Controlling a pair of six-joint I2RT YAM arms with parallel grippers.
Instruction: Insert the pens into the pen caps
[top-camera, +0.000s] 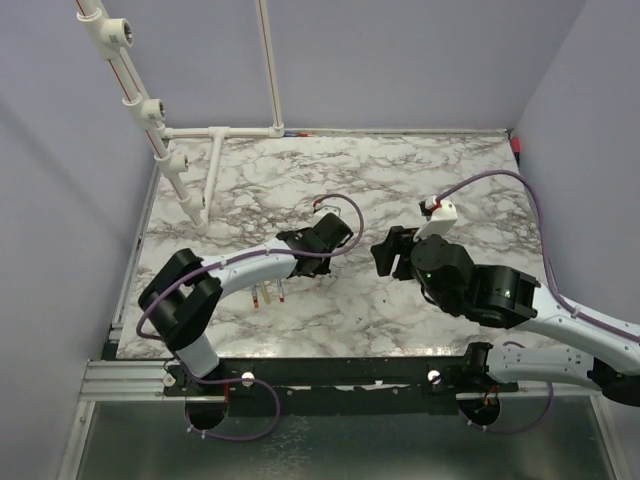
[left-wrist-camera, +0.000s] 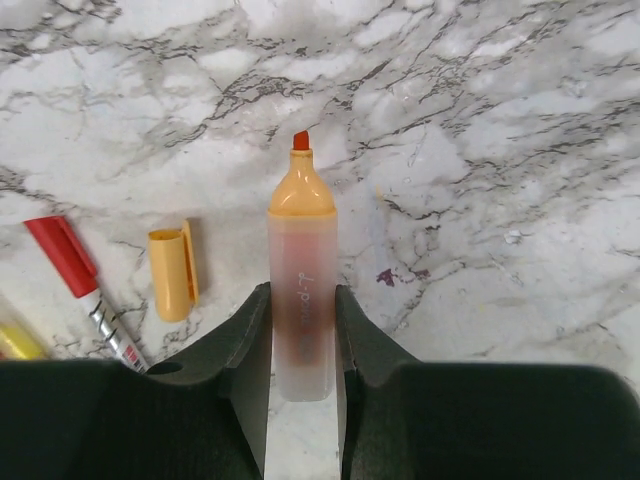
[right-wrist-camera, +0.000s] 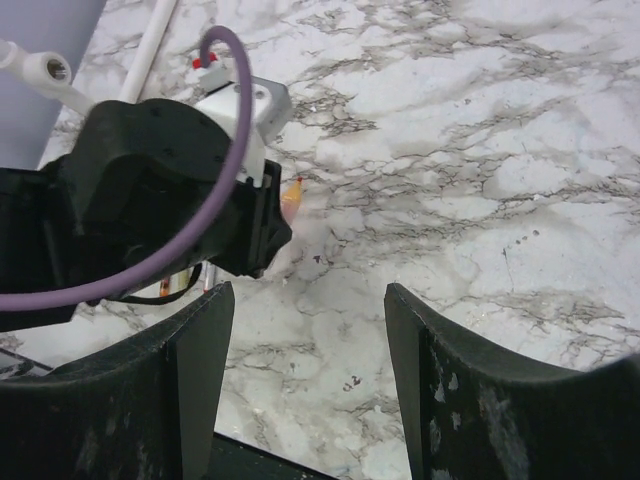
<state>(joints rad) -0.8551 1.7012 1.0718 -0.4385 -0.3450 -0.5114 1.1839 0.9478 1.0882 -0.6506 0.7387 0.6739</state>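
Marble bench (top-camera: 400, 180): top view; grey-veined, with both arms reaching over its middle and a white pipe frame (top-camera: 215, 132) at the far left.
Left arm (top-camera: 250, 268): stretched toward the centre, its jaws facing the right arm's, near but apart.
Right arm (top-camera: 480, 290): angled in from the right side.
Spare pens (top-camera: 270, 293): a small cluster lying on the bench just beside the left forearm.
Pen (left-wrist-camera: 301, 290): left wrist view; frosted barrel, orange shoulder, red tip pointing away, no cap on it.
Left jaws: clamped on the pen's barrel toward its rear, leaving the tip end free.
Cap (left-wrist-camera: 172, 272): yellow-orange, flat on the bench to the left of the held pen and apart from it; which end is open I cannot tell.
Red pen (left-wrist-camera: 75, 275): already red-capped, on the bench left of the cap.
Right jaws: right wrist view; wide apart and empty, with the left arm's wrist and a purple cable (right-wrist-camera: 200, 150) ahead.
Tip (right-wrist-camera: 292, 192): pokes out of the left jaws toward the back of the bench, seemingly off the bench.
Step in hand: probably handing the pen to the right jaws.
Doing it well: hold the barrel steady and level. Fetch the matching cap with the freed left jaws by its closed end, line its mouth up with the tip, then press straight along the barrel.
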